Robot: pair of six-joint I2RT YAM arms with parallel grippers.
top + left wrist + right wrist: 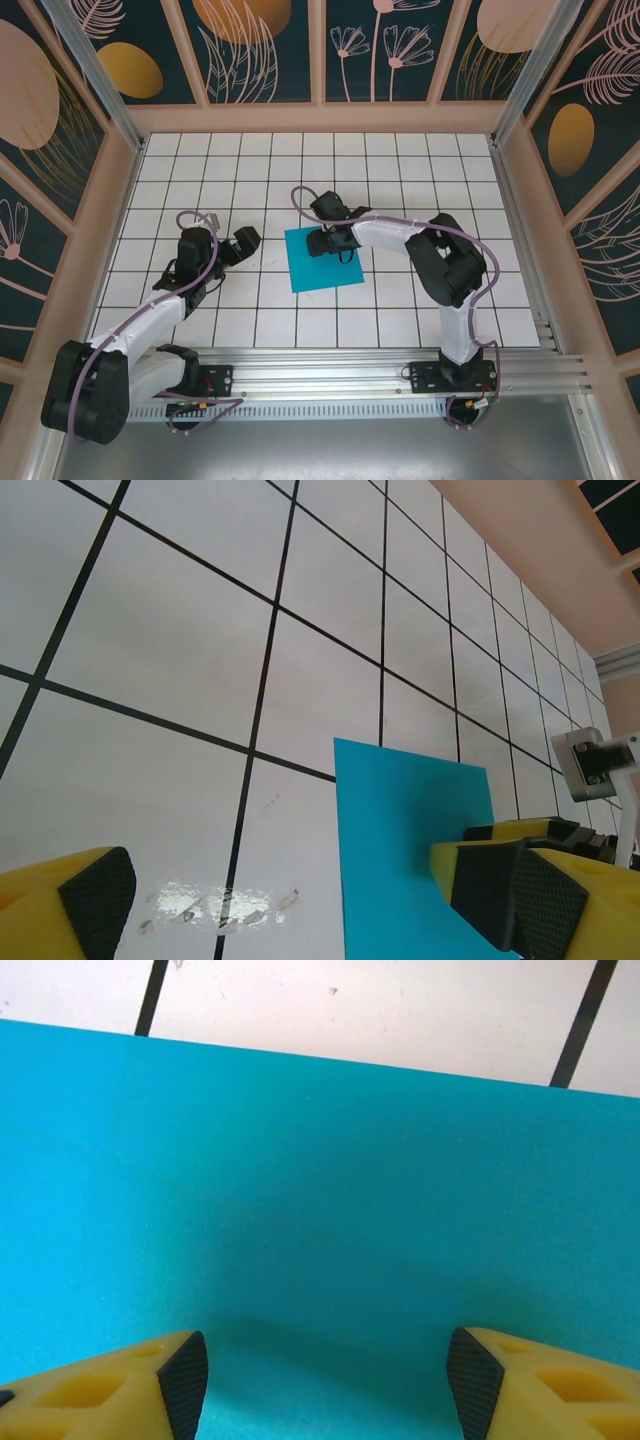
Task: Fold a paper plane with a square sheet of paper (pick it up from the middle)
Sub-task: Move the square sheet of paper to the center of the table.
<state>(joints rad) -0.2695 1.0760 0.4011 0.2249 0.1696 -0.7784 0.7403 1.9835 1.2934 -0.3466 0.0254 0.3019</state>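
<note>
Over on the left, the left gripper (240,243) hangs well above the white tiled tabletop (400,170), near the left edge of the paper but apart from it. Its jaws are spread wide with nothing between them, and they point across at the sheet. To me that looks like a waiting pose: close enough to help with a fold, yet clear of the other arm's work.

In the middle lies the square sheet of paper (322,272), teal-blue, flat on the tiles and turned a little askew to the grid lines. I can see no crease on it from the overhead view or from either wrist camera, so I judge the folding has not started and the sheet has yet to be lifted.

Reaching in from the right, the right gripper (328,1385) sits directly over the sheet's upper part, roughly around its centre line. Its jaws are partly open, one black pad (185,1382) on each side of a bare stretch of paper, and nothing is pinched. Whether the tips touch the paper I cannot tell. The placement fits the instruction to take the sheet from the middle: pressing down and closing there should bunch up a ridge to grab. The paper is thin, so it could slide on the smooth tiles rather than buckle
</note>
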